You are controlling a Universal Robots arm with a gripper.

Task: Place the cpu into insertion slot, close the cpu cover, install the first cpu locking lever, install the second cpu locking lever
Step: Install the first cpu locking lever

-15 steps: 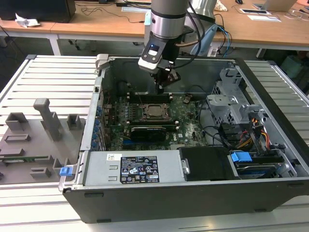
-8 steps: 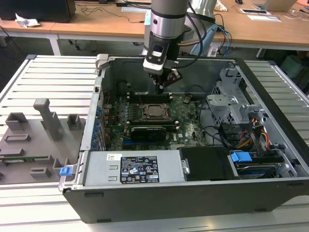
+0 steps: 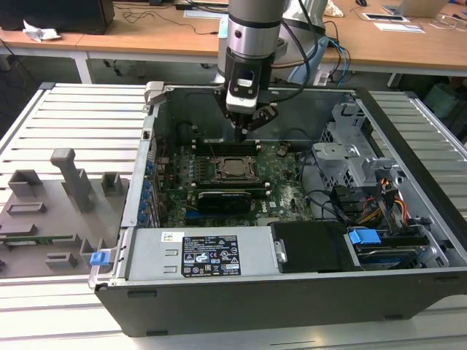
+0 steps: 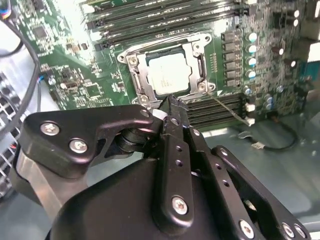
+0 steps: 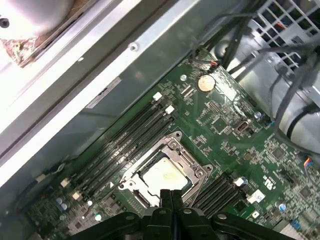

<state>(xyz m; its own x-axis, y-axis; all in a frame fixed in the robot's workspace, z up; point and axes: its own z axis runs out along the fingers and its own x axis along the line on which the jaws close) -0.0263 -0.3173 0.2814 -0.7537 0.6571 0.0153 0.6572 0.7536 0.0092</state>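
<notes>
The cpu (image 4: 167, 74) lies flat in its socket on the green motherboard (image 3: 281, 191), silvery top up; it also appears as the cpu (image 5: 165, 175) and the cpu (image 3: 235, 168). The cpu cover (image 4: 141, 80) is down around it, a silvery metal frame with an open centre, and shows again as the cpu cover (image 5: 192, 167). A thin metal lever (image 4: 160, 40) runs along one side of the socket. My gripper (image 3: 244, 128) hangs a little above the board, just behind the socket in the exterior view. Its fingers (image 5: 165, 200) are pressed together and hold nothing; the gripper (image 4: 171, 102) stands close to the socket's edge.
Black memory slots (image 4: 165, 15) flank the socket on both sides. The open case's walls (image 3: 157, 117) surround the board. A metal drive cage (image 3: 350, 157) and cables (image 3: 387, 204) fill the exterior view's right. Grey fixtures (image 3: 66, 179) sit on the slatted table at its left.
</notes>
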